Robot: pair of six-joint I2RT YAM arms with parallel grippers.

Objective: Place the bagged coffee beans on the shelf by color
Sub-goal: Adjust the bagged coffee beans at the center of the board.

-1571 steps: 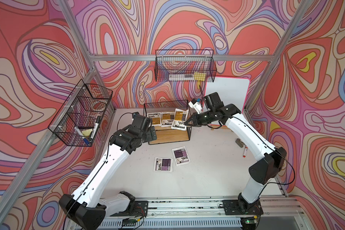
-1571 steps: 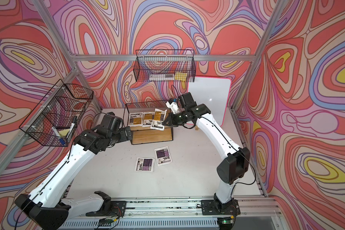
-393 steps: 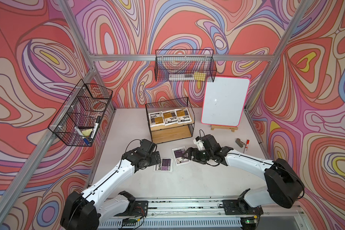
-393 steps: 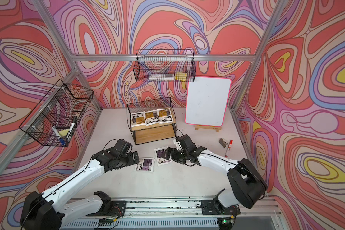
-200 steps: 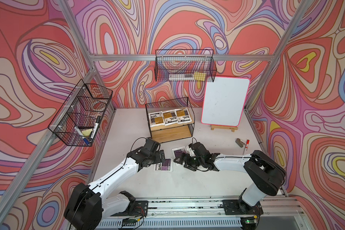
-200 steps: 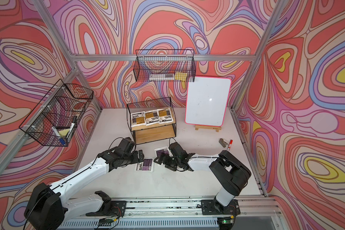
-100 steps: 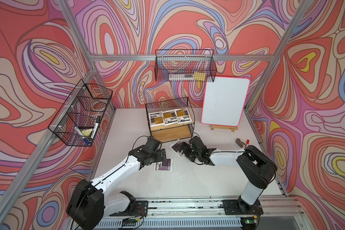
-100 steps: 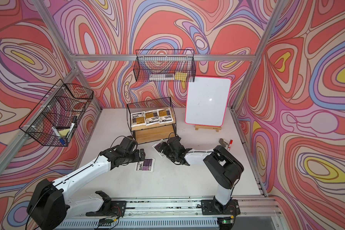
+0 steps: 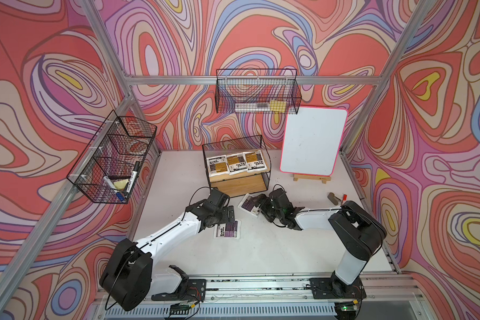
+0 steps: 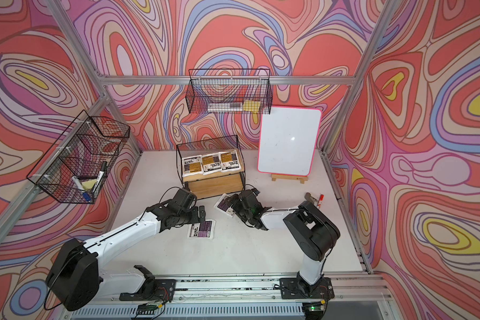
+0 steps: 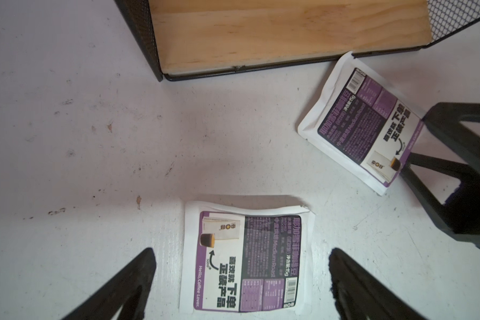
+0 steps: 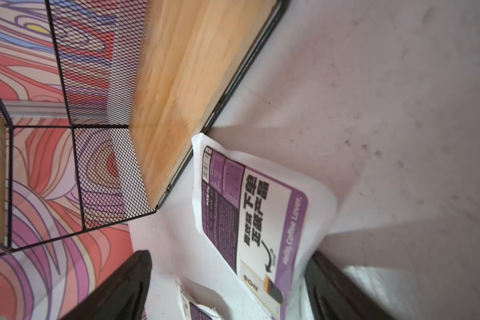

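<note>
The shelf stands at the back middle of the table, with three orange-yellow coffee bags in a row on its top board. A purple bag lies flat on the table, and my left gripper hangs open over it, one finger on each side. A second purple bag is tilted, one corner at the shelf's lower frame. My right gripper is rolled on its side and open around this bag; one finger is against its raised edge.
A whiteboard on a small easel stands right of the shelf. A grey eraser and a red marker lie near the right edge. All-wire baskets hang on the left wall and the back wall.
The right gripper has opened wide, slid its purple bag toward the shelf's foot and tipped one edge up. The left gripper has edged right over the other purple bag, which stayed put.
</note>
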